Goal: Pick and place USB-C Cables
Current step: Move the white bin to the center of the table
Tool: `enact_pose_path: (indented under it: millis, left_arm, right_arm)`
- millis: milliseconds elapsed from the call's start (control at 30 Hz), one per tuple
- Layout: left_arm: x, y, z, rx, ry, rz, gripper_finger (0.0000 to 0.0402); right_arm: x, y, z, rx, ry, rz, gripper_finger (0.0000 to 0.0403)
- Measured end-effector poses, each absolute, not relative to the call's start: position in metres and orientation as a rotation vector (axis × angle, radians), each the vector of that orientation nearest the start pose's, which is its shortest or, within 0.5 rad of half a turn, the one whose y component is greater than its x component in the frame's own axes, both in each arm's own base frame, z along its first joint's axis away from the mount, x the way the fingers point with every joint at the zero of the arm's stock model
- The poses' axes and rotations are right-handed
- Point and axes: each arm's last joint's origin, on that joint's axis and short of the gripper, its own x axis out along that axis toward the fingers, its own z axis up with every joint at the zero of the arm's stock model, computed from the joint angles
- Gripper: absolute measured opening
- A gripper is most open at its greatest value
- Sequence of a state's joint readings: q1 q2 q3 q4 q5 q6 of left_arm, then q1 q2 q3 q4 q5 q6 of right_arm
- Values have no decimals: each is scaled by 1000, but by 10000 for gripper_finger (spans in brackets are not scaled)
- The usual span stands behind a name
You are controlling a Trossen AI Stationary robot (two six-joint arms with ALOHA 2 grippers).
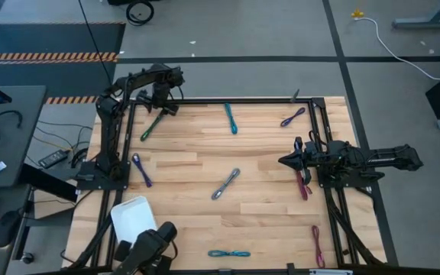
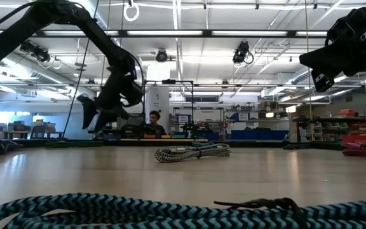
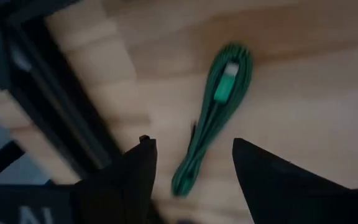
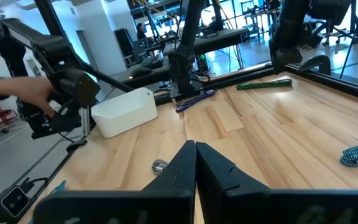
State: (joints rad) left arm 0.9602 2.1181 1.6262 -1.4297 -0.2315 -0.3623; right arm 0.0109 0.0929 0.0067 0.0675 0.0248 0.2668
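While the wooden table (image 1: 205, 172) carries the scattered cables, the step in hand appears to be the pick of the green cable (image 1: 153, 125), which lies at about 11 o'clock on the table, just inside the dark frame (image 1: 132, 137) along that edge. The white tray (image 1: 132, 216), at about 8 o'clock, is the likely destination and holds no cable visible from above.

The left gripper (image 3: 191, 165) hangs directly over the green cable (image 3: 211, 124), its two fingers apart and straddling the bundle's near end; nothing is held. The right gripper (image 1: 287, 160), at 3 o'clock, waits with its fingers closed together (image 4: 194, 163) on nothing.

To do the pick well, the left gripper should probably come straight down with the bundle centred between the fingers, which already cross its long axis. Closing nearer the bundle's middle than its tip would likely balance the folded strands and keep them from slipping out. The frame rail stands close beside the outer finger (image 3: 135, 171), so a vertical approach looks safest.

Other cables remain: teal (image 1: 230, 118) at 12 o'clock, purple (image 1: 292, 117) at 1, grey (image 1: 225, 184) at centre, another purple (image 1: 141, 169) at 9, magenta (image 1: 304, 183) at 3 and (image 1: 317, 246) at 5, teal (image 1: 229, 253) at 6.
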Motion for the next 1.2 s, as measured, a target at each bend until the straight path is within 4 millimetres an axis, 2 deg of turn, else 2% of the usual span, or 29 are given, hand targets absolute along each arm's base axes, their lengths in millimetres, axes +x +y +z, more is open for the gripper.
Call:
enact_pose_path:
  millis: [100,200,333,467,533,633,700,833,900,967,1033,1133,1200]
  left_arm:
    - [212,303,202,-920,1803,1126,211]
    - [228,291,232,-845,1690,1135,208]
    - [251,250,278,-725,1529,1113,206]
    - [273,201,299,-617,1352,1145,205]
    - [280,175,297,-614,1299,1120,201]
    - [289,142,278,-615,1279,1098,193]
    - [287,126,266,-618,1310,1103,187]
    - [277,119,244,-642,1407,1160,175]
    - [271,120,237,-713,1469,1123,173]
    - [268,117,235,-773,1544,1059,176]
    - [265,104,238,-799,1629,1007,185]
    - [267,72,242,-813,1716,953,208]
    - [269,44,246,-808,1739,947,226]
  right_arm:
    - [103,0,165,267,16,-16,11]
    - [103,0,165,266,14,-17,11]
    - [103,0,166,266,10,-16,11]
    - [103,0,166,267,9,-15,11]
    - [103,0,166,266,10,-16,11]
    - [103,0,166,266,7,-15,11]
    - [103,0,166,266,5,-15,11]
    - [103,0,166,267,4,-15,11]
    - [103,0,166,266,3,-15,11]
    - [103,0,166,266,3,-15,11]
    - [103,0,166,267,3,-15,11]
    - [103,0,166,267,4,-15,11]
    - [103,0,166,267,3,-15,11]
